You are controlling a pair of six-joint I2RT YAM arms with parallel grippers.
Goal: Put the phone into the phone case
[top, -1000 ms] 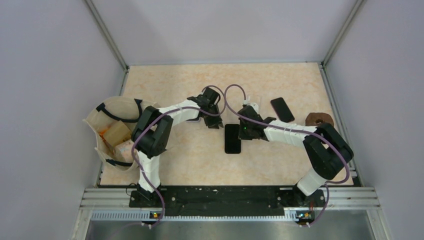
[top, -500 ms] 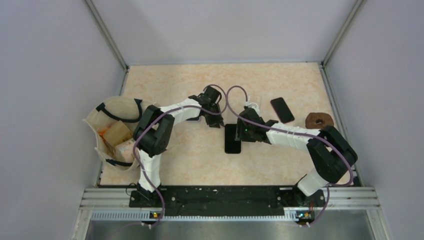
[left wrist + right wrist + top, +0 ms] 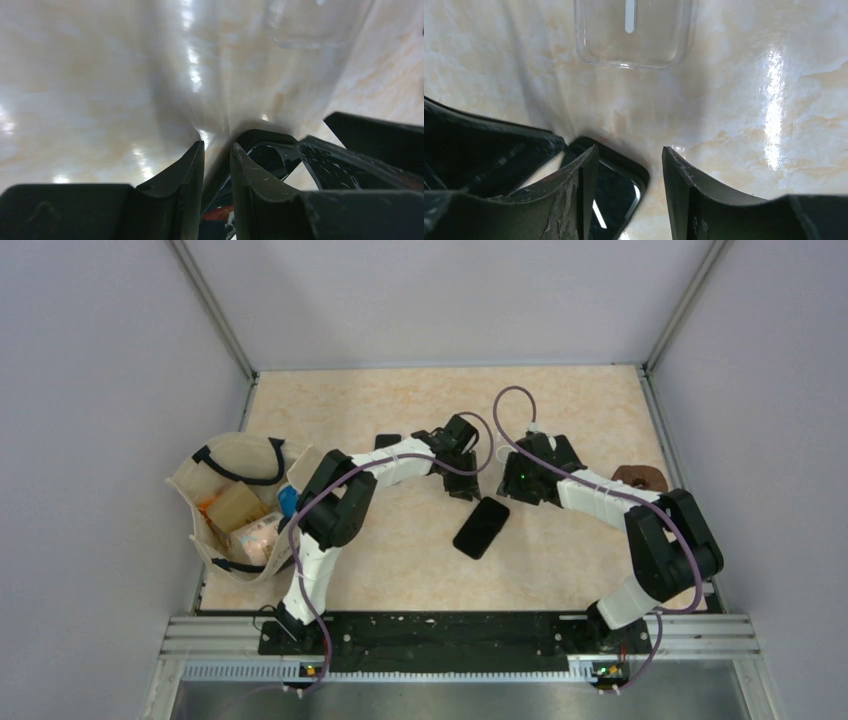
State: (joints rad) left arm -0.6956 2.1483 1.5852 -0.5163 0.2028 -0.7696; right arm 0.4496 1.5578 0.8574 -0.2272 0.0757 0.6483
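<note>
Now, phone [image 3: 481,527]: lying flat on the table [image 3: 400,570], looking stiff and slick (I'd be pinching its long edges)
Right gripper [image 3: 629,150]: hanging half open, holding nothing
Left gripper [image 3: 217,146]: showing a slit; grip unclear

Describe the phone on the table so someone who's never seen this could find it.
Start at the beige marbled table, then mid-table where the left gripper and right gripper nearly meet. Just nearer the bases lies the phone: a flat black slab, angled, unlike the brown object at right.

Robot lab cell, plain grey walls [image 3: 100,360], aluminium frame rails [image 3: 212,308], marbled tabletop [image 3: 400,400]
</note>
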